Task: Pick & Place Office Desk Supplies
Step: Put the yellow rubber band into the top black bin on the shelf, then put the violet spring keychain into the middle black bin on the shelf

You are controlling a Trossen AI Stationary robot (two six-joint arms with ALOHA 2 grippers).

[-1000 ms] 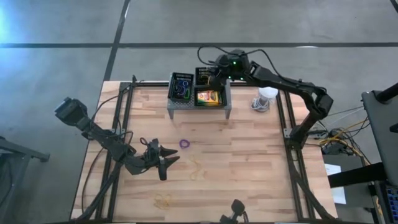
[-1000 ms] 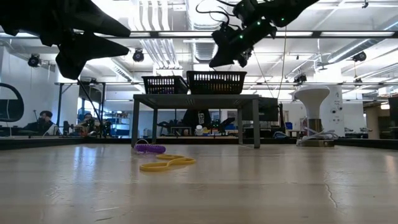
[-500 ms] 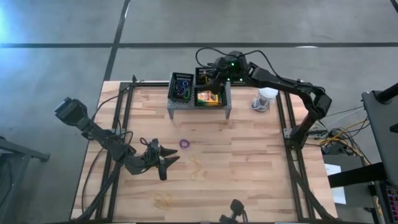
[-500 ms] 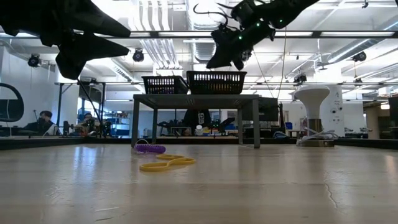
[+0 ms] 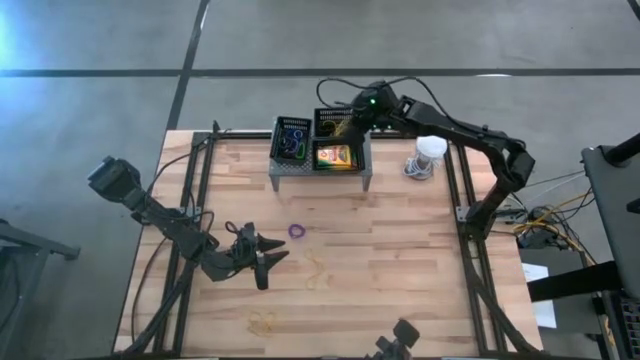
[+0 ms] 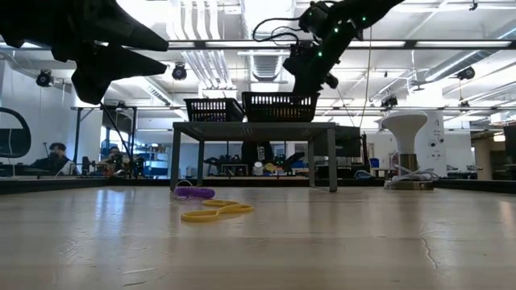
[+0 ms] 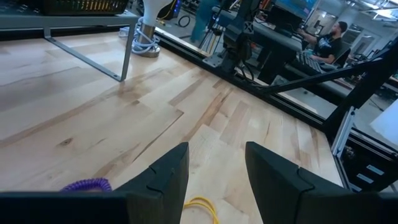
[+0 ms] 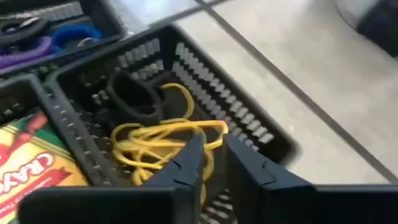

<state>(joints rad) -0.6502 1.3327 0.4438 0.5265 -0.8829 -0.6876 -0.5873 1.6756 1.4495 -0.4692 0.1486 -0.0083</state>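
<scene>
Desk supplies are being sorted off the pale wooden bench (image 5: 400, 260) into the grey metal mesh rack (image 5: 320, 165) standing at its far edge, largest holder first. In that rack's black plastic baskets (image 8: 205, 68) a yellow-and-green crayon box (image 5: 336, 155) is lying flat, coloured loop bands (image 5: 291, 145) are filling the left basket, and a tangle of yellow rubber bands (image 8: 161, 146) with a black loop band (image 8: 134, 99) is sitting in the far right basket, apparently grouped by kind.

Right gripper (image 8: 210, 163) is hovering directly over that yellow tangle, its fingers parted only slightly with nothing seen pinched between them, judged to be a release into the basket. Left gripper (image 7: 216, 168) is waiting well above the near left bench, fingers spread and empty, aimed towards the leftovers: a small purple coiled band (image 5: 297, 231) lying mid-bench, a thin tan rubber band (image 5: 316, 272) just nearer, and a yellow band (image 5: 264, 322) at the near edge.
</scene>
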